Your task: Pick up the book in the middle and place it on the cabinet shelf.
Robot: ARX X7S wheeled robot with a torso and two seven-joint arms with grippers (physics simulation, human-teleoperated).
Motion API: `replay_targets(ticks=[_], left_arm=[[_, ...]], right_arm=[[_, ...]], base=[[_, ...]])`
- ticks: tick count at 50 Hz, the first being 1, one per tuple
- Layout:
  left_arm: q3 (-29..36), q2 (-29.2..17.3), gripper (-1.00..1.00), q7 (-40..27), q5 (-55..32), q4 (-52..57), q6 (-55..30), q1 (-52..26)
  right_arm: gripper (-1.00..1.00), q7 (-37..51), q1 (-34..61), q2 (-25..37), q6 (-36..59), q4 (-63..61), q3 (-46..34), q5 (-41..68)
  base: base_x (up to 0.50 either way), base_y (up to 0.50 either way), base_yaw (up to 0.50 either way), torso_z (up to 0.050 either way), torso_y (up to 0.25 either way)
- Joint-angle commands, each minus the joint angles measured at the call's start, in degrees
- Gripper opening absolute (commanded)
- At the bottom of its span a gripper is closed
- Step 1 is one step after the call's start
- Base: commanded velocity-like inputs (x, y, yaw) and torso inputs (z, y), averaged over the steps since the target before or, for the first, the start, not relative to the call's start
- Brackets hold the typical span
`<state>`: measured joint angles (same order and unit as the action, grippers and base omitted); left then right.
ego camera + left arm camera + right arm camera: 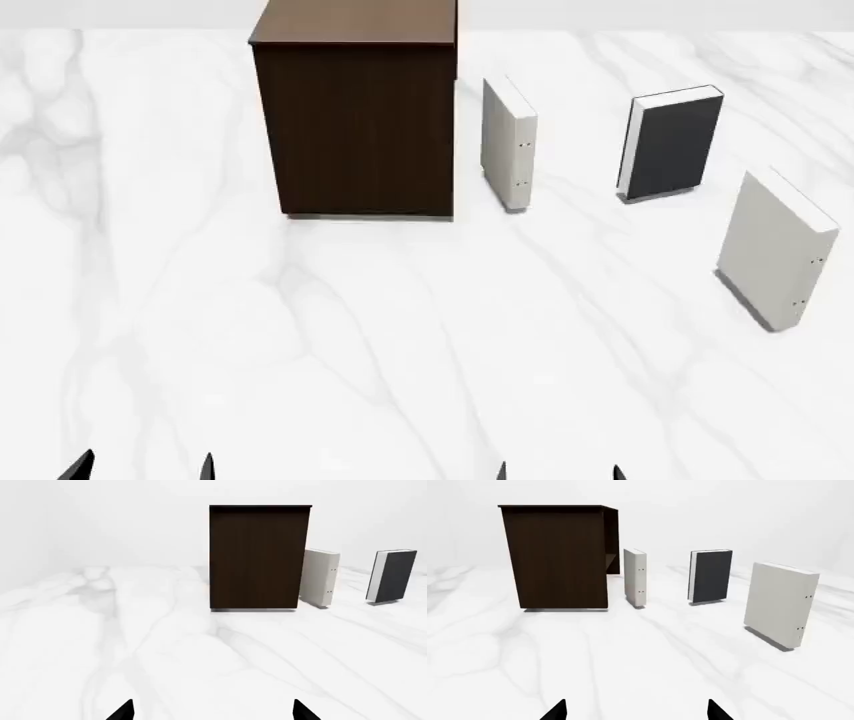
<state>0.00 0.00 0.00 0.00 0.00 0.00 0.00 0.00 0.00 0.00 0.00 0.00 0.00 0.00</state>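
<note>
Book (671, 146) of dark grey stands upright on the white marble table (334, 340), between two pale books (509, 145) (774, 248), right of the big brown cabinet (356, 125). Left claw (143, 468) and right claw (558, 472) hang open, empty, well short of it.

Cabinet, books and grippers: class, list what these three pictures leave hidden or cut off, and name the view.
- Cabinet: its shelves face away; only a sliver shows in the right wrist view.
- Left gripper and right gripper: only fingertips show, cut by the bottom edge in every view.
- Third off-white book: outside the left wrist view.
- Grey book: spine text, if any, unseen.
</note>
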Motion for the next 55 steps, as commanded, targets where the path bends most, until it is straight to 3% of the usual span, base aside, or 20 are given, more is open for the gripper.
replay_targets(ticks=[1,21,22,23,42,45,48,55], left_arm=[[1.06,-0.90,1.00,-1.09,-0.87,0.16,-0.11,0.02],[4.44,-3.64,1.00,-4.12,-3.24,0.20,-0.51,-0.07],[8.00,-6.80,1.00,-8.42,-4.82,3.67,-3.27,0.03],[0.99,-0.60,1.00,-0.68,0.05,0.14,-0.82,0.04],[4.31,-3.38,1.00,-4.27,-2.35,0.97,-0.14,0.39],[4.16,-3.37,1.00,-6.20,-1.09,2.13,8.32,1.31],[3.75,-3.78,1.00,-10.79,4.31,4.63,22.89,2.65],[2.20,-4.32,1.00,-18.05,12.15,8.53,41.97,4.96]], right_arm=[[1.00,0.72,0.00,0.54,0.00,0.00,-0.72,0.54],[1.00,3.95,0.08,3.44,0.07,0.33,-4.09,3.82],[1.00,10.35,-0.41,8.07,-1.58,-2.58,-9.51,6.82],[1.00,0.55,-0.05,0.53,0.22,0.33,-0.65,0.88],[1.00,3.78,-0.12,3.38,0.04,0.23,-4.09,3.76],[1.00,4.08,-0.57,3.52,-3.65,-0.28,-4.12,4.11],[1.00,2.43,-3.66,2.54,-24.27,-5.80,-2.39,7.81],[1.00,2.65,-5.89,2.62,-42.49,-8.66,-2.61,6.32]], base=[[0.00,0.00,0.00,0.000,0.000],[0.00,0.00,0.00,0.000,0.000],[0.00,0.00,0.00,0.000,0.000],[0.00,0.00,0.00,0.000,0.000],[0.00,0.00,0.00,0.000,0.000],[0.00,0.00,0.00,0.000,0.000],[0.00,0.00,0.00,0.000,0.000],[0.00,0.00,0.00,0.000,0.000]])
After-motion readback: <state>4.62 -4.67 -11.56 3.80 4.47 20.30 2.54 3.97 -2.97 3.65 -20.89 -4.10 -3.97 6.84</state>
